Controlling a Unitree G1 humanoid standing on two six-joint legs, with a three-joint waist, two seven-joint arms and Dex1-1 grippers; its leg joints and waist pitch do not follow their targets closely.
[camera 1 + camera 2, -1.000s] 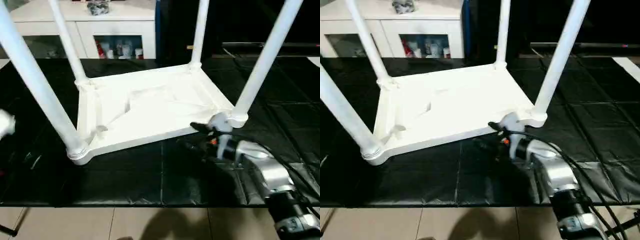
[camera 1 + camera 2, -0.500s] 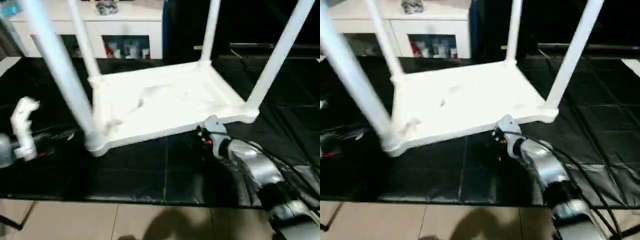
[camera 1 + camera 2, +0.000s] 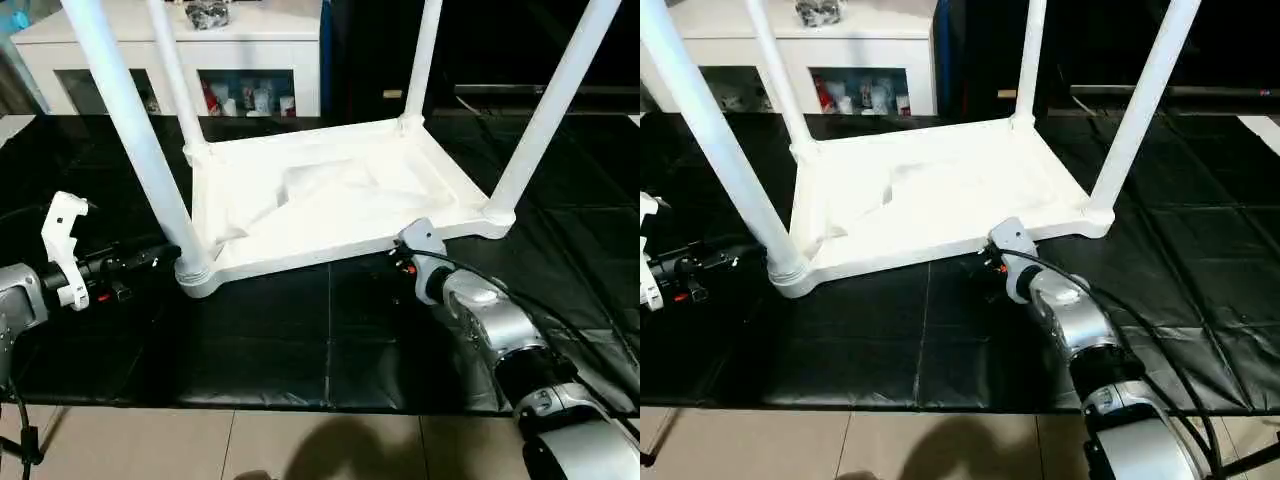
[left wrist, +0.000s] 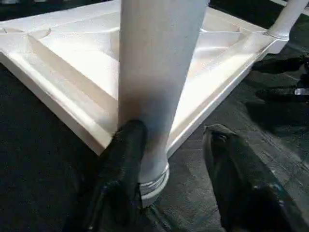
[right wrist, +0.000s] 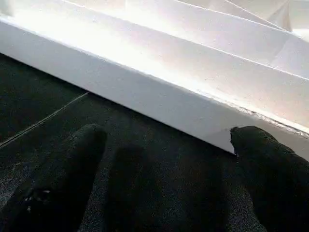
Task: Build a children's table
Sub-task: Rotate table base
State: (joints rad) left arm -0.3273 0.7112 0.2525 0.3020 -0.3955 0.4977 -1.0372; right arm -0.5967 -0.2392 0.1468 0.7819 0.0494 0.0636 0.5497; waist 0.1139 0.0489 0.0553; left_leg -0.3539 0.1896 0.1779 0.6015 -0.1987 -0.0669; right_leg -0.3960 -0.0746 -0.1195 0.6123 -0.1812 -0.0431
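We see the white plastic children's table [image 3: 330,195] lying upside down on the black quilted mat [image 3: 300,340], its four long round tapered white legs [image 3: 135,150] standing upward. Our left gripper [image 4: 176,164] is at the near left leg's base, one finger [image 4: 126,159] against it. Our right gripper [image 5: 164,174] sits just before the top's near edge. Behind stands the white cabinet with glass-fronted shelves [image 3: 250,55].

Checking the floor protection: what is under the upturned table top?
The table top lies upside down, legs up, on a black mat that spreads past its edges. What lies directly beneath the top is covered by it.
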